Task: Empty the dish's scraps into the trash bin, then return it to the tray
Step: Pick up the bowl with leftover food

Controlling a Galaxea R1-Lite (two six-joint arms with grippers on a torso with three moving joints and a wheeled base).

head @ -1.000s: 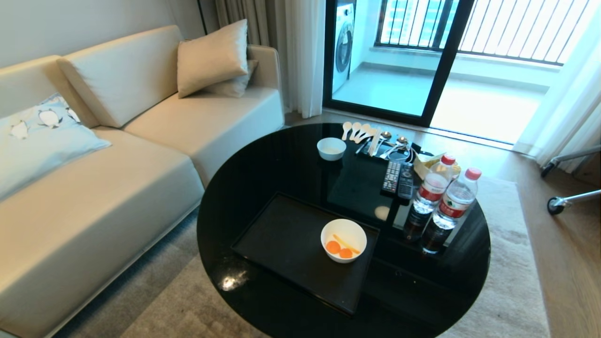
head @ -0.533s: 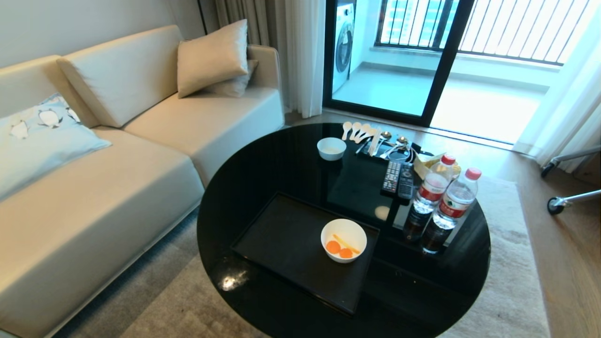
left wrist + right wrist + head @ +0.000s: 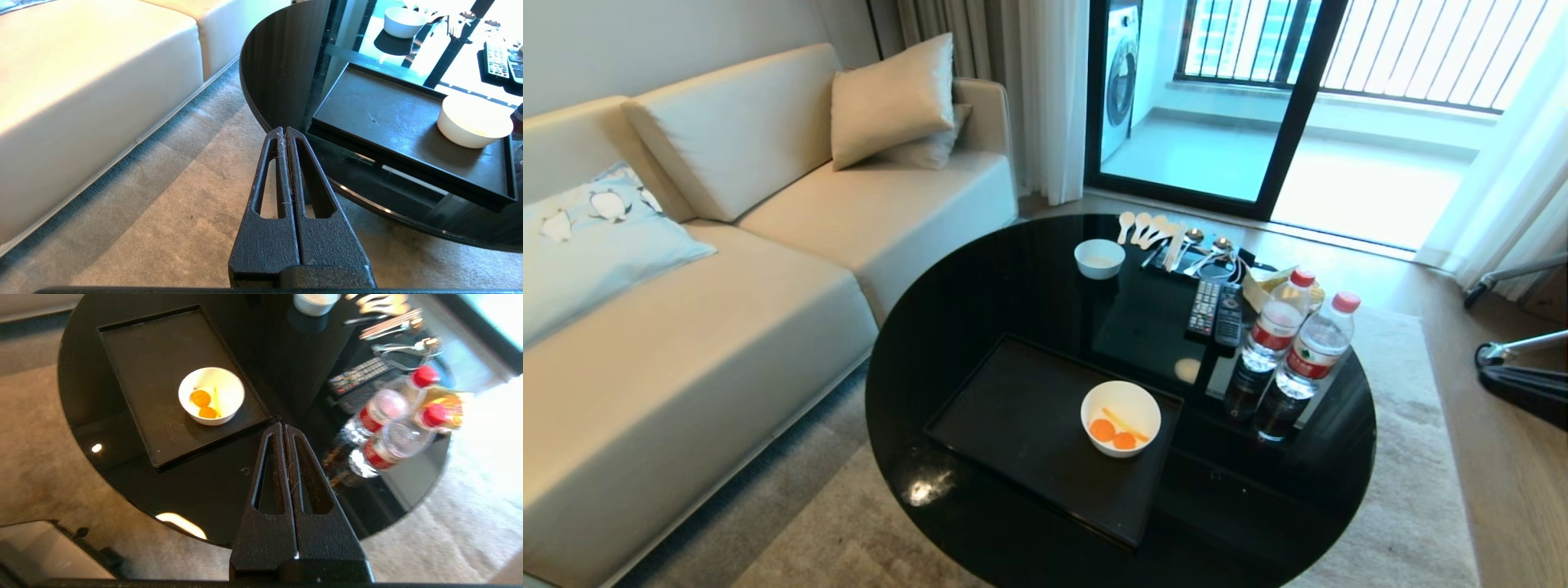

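Note:
The white dish [image 3: 1121, 418] stands at the right end of the black tray [image 3: 1013, 416] on the round black table. In it lie the scraps [image 3: 1112, 431], two orange slices and a thin yellow strip. My right gripper [image 3: 282, 426] is shut and empty. It hangs high at the right, well away from the dish [image 3: 211, 396] and the tray. In the head view it is only a dark shape [image 3: 1523, 385] at the right edge. My left gripper [image 3: 283, 130] is shut and parked high over the carpet by the table's edge. The trash bin is out of view.
Two water bottles [image 3: 1294, 351] stand right of the tray, with two remotes [image 3: 1215, 310] behind them. A smaller white bowl [image 3: 1099, 258] and spoons and chopsticks [image 3: 1168, 233] lie at the far side. A beige sofa [image 3: 727, 286] runs along the left. A wheeled stand's leg [image 3: 1515, 347] is on the floor at the right.
My right arm has risen and now shows as a dark shape at the head view's right edge. The dish, the tray and the left arm have not moved.

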